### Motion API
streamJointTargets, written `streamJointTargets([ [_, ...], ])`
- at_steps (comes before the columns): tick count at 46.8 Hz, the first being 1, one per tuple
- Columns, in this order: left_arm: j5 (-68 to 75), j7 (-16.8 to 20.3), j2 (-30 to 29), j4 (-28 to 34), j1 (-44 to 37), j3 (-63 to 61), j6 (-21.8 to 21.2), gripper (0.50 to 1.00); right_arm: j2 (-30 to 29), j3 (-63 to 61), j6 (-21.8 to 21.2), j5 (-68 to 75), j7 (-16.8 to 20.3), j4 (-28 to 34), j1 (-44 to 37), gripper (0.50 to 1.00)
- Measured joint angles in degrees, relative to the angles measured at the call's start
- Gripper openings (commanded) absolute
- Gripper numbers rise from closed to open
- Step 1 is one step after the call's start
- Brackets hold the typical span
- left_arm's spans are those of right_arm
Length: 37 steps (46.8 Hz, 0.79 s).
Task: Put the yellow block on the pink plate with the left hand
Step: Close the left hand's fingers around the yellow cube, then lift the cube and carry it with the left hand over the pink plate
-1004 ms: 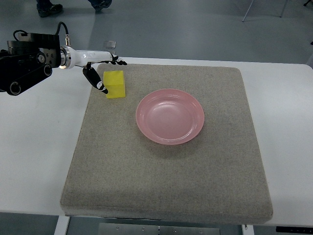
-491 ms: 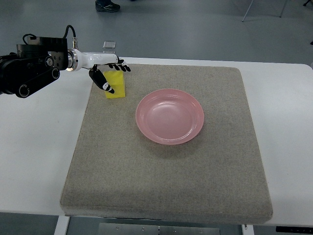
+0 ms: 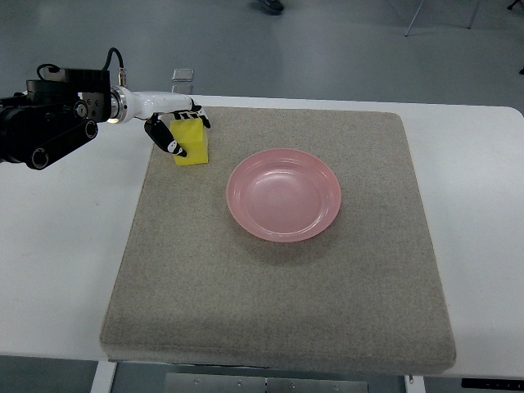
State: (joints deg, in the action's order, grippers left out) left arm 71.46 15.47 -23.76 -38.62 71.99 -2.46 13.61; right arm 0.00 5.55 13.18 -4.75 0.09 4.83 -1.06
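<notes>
Near the mat's far-left corner, a bright yellow block sits upright.

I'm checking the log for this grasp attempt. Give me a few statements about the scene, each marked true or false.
1. The yellow foam block lies on the round pink plate. False: it sits on the grey felt mat, left of the plate and apart from it.
2. The left hand is at the block, fingers curled around it. True.
3. The plate is empty. True.
4. The right hand is over the plate. False: it is out of view.
5. The mat lies on a black table. False: the table is white.
</notes>
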Motion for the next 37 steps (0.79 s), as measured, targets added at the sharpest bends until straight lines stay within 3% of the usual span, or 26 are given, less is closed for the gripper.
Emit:
streamJointTargets([
  [5, 0.1, 0.0, 0.6, 0.7, 0.0, 0.0, -0.4, 0.576, 0.0, 0.0, 0.0, 0.0, 0.0, 0.0, 0.0, 0.924],
  [7, 0.1, -0.1, 0.8, 1.3, -0.1, 0.0, -0.9, 0.504, 0.0, 0.0, 0.0, 0.0, 0.0, 0.0, 0.0, 0.924],
  [37, -1.4, -0.1, 1.6, 2.5, 2.3, 0.9, -2.2, 0.500, 0.0, 0.0, 0.0, 0.0, 0.0, 0.0, 0.0, 0.924],
])
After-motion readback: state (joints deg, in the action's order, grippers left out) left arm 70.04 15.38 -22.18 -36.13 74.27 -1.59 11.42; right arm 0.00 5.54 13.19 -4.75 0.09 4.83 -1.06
